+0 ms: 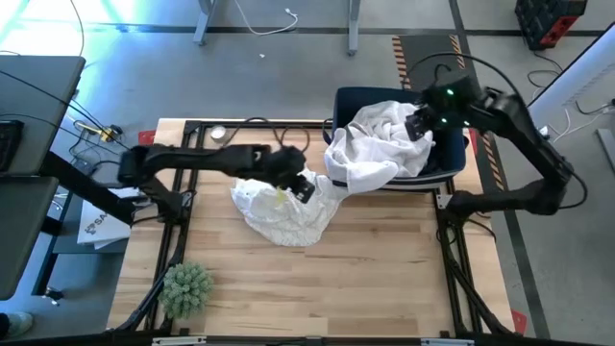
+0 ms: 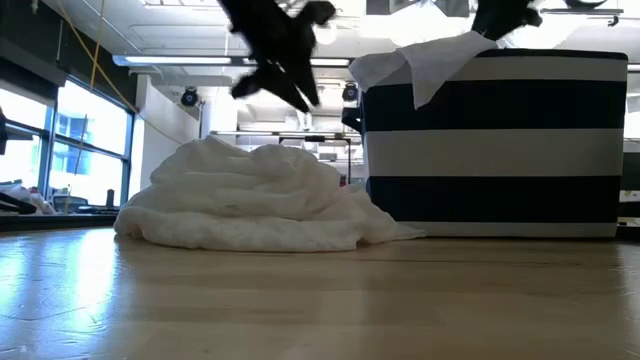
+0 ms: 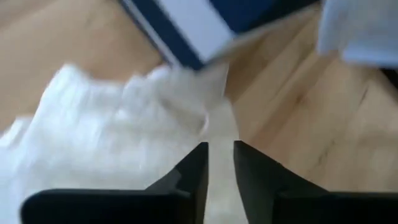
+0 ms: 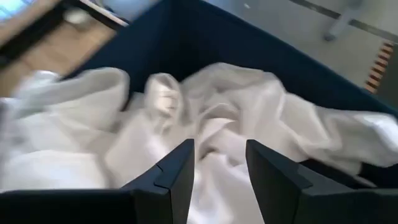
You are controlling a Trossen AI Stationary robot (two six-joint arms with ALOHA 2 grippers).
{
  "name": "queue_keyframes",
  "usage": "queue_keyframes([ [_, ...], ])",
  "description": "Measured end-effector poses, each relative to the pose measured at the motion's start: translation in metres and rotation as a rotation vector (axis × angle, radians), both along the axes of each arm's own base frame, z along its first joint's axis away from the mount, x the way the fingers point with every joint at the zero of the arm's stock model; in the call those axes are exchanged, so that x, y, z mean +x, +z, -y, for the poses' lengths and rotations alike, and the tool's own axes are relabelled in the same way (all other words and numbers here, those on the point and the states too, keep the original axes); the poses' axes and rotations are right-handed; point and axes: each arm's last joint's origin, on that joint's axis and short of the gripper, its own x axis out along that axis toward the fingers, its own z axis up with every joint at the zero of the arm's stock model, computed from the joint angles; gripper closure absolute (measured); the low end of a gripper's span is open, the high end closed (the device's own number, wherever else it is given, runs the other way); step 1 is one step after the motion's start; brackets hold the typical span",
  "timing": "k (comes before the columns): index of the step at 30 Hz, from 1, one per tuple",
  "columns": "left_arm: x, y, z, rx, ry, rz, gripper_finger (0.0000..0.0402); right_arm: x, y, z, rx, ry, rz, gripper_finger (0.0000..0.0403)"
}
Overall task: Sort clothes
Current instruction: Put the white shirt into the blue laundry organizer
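Observation:
A crumpled white garment (image 1: 282,207) lies in a heap on the wooden table; it also shows in the low view (image 2: 250,195). More white garments (image 1: 380,139) fill the navy bin (image 1: 454,161), and one hangs over its rim (image 2: 425,62). My left gripper (image 1: 304,184) hovers above the heap's far right part, its fingers a little apart (image 3: 220,169). My right gripper (image 1: 419,125) is open above the garments in the bin (image 4: 219,163). No dark garments show.
The navy-and-white striped bin (image 2: 490,140) stands at the table's far right. A green spiky plant (image 1: 185,288) stands at the near left corner. Bare wood (image 1: 365,274) lies near of the heap. A black frame (image 1: 183,207) runs along the table's edges.

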Motion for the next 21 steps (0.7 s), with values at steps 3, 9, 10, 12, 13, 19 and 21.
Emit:
queue_keyframes([
  [3, 0.017, -0.006, -0.007, 0.059, -0.031, 0.082, 0.0355, -0.004, 0.005, -0.013, 0.008, 0.012, 0.054, 0.0261],
  [9, 0.039, 0.014, -0.012, 0.236, -0.099, 0.355, 0.0394, -0.005, 0.010, -0.029, 0.032, 0.036, 0.127, 0.0261],
  [10, 0.040, 0.019, -0.014, 0.258, -0.103, 0.400, 0.0397, -0.004, 0.010, -0.030, 0.039, 0.038, 0.136, 0.0261],
  [12, 0.042, 0.028, -0.016, 0.293, -0.104, 0.473, 0.0400, -0.002, 0.010, -0.034, 0.044, 0.060, 0.144, 0.0261],
  [13, 0.043, 0.032, -0.018, 0.306, -0.099, 0.509, 0.0399, -0.001, 0.010, -0.036, 0.045, 0.081, 0.146, 0.0261],
  [19, 0.046, 0.057, -0.036, 0.376, -0.060, 0.590, 0.0399, 0.012, 0.013, -0.055, 0.131, 0.507, 0.208, 0.0261],
  [21, 0.048, 0.058, -0.043, 0.399, -0.054, 0.585, 0.0399, 0.019, 0.010, -0.061, 0.220, 0.647, 0.218, 0.0261],
])
